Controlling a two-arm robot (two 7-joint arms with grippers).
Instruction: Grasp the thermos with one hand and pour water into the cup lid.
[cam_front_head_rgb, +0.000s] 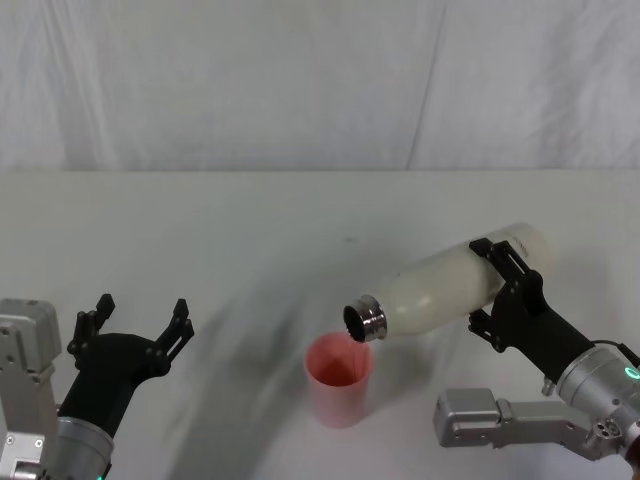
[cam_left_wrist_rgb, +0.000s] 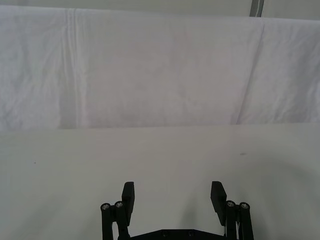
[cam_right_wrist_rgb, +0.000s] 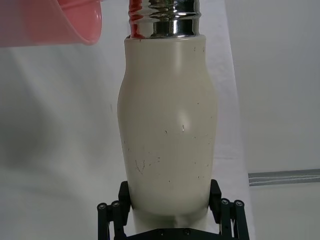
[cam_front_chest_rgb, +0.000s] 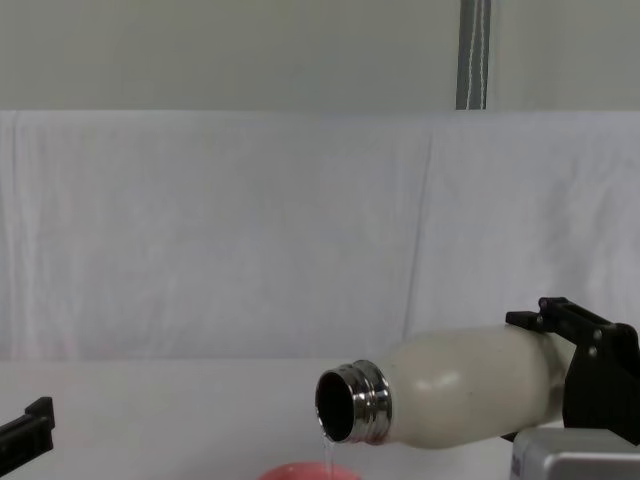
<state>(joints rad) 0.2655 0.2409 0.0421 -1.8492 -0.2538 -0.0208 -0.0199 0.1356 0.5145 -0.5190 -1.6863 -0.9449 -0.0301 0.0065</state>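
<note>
My right gripper (cam_front_head_rgb: 495, 283) is shut on the lower body of the cream-white thermos (cam_front_head_rgb: 450, 284), which lies tipped almost level with its steel neck (cam_front_head_rgb: 364, 320) over the pink cup lid (cam_front_head_rgb: 340, 378). In the chest view a thin stream of water falls from the thermos (cam_front_chest_rgb: 460, 397) mouth toward the cup lid (cam_front_chest_rgb: 310, 470), whose rim just shows. The right wrist view looks along the thermos (cam_right_wrist_rgb: 167, 125) held between the fingers (cam_right_wrist_rgb: 125, 195), with the cup lid (cam_right_wrist_rgb: 55, 22) beyond the neck. My left gripper (cam_front_head_rgb: 140, 320) is open and idle at the near left; its fingers (cam_left_wrist_rgb: 128, 196) hold nothing.
The white table (cam_front_head_rgb: 250, 230) stretches back to a white cloth backdrop (cam_front_head_rgb: 320, 80). Free surface lies between the left gripper and the cup lid and behind the thermos.
</note>
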